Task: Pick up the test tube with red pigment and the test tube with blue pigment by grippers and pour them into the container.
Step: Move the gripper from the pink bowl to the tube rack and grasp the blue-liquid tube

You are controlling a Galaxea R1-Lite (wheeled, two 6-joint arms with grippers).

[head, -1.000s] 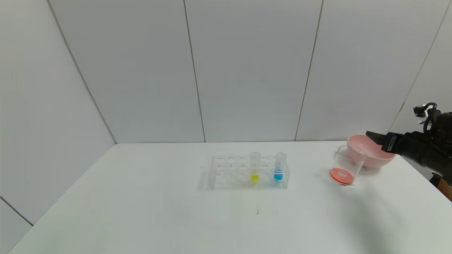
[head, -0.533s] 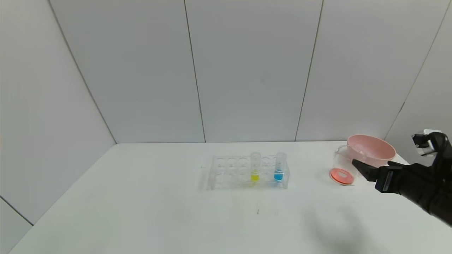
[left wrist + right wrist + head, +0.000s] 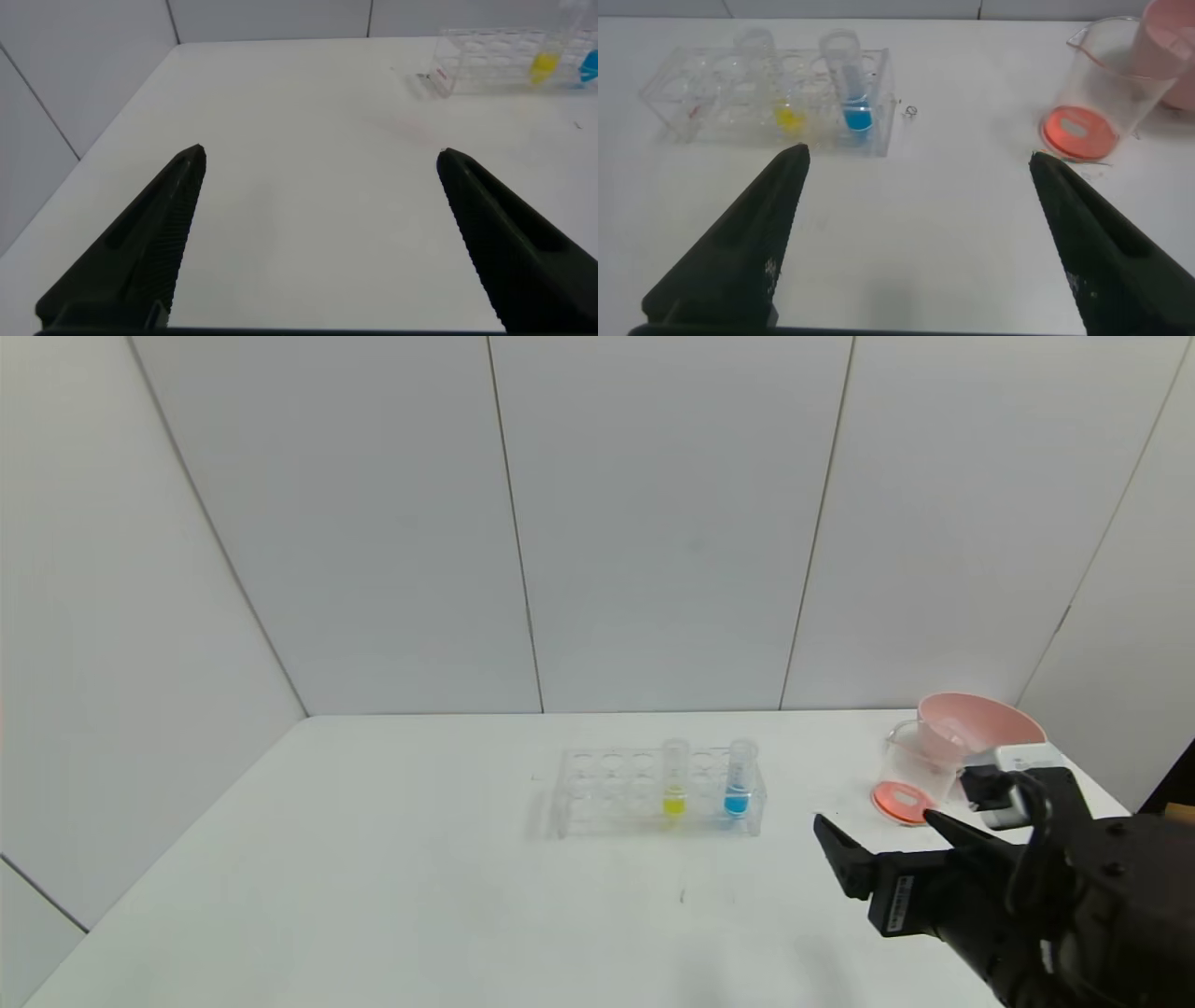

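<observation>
Tube with blue pigment is seated upright in rack, mid-counter. Thin, slick glass is judged fragile; bare upper wall should be gripped. Right gripper is held wide open, near right edge.

Table looked matt white, smooth, laminate-like. Tube rack at frame centre was clear glossy plastic; the container at right was clear glass or plastic, next to a smooth pink plastic-looking bowl. Right gripper at lower right had matt black plastic-looking fingers; wall panels were matt grey.
</observation>
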